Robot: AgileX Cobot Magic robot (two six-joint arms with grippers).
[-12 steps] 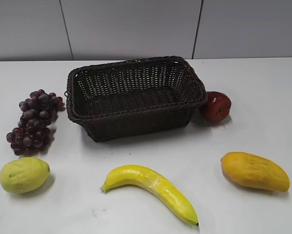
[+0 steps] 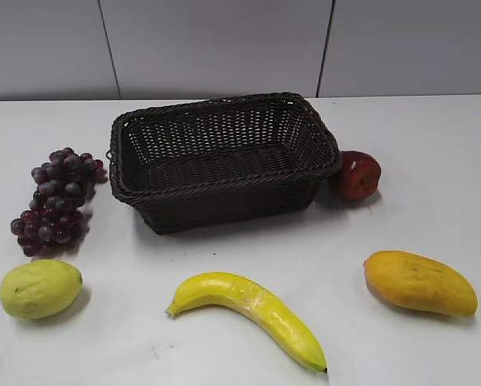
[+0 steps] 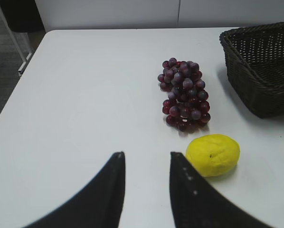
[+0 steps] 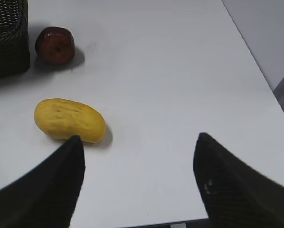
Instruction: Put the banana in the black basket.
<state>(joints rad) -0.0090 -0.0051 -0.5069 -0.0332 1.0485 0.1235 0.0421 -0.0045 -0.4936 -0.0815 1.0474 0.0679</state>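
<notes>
Not started: banana [image 2: 252,312] lies on table in front of the empty black basket [image 2: 224,189], untouched. Left gripper [image 3: 146,166] fingers slightly apart, right gripper [image 4: 139,159] spread wide, both holding nothing.

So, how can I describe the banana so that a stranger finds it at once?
Start from the black basket in the table's middle. The banana lies in front of it, between the lemon and the mango. It alone is long, curved and dark-tipped.

Nothing differs between the earlier exterior view and this one — the banana [image 2: 252,312], the black basket [image 2: 222,160] and the fruit around them sit exactly where they were, with no arm entering.
</notes>
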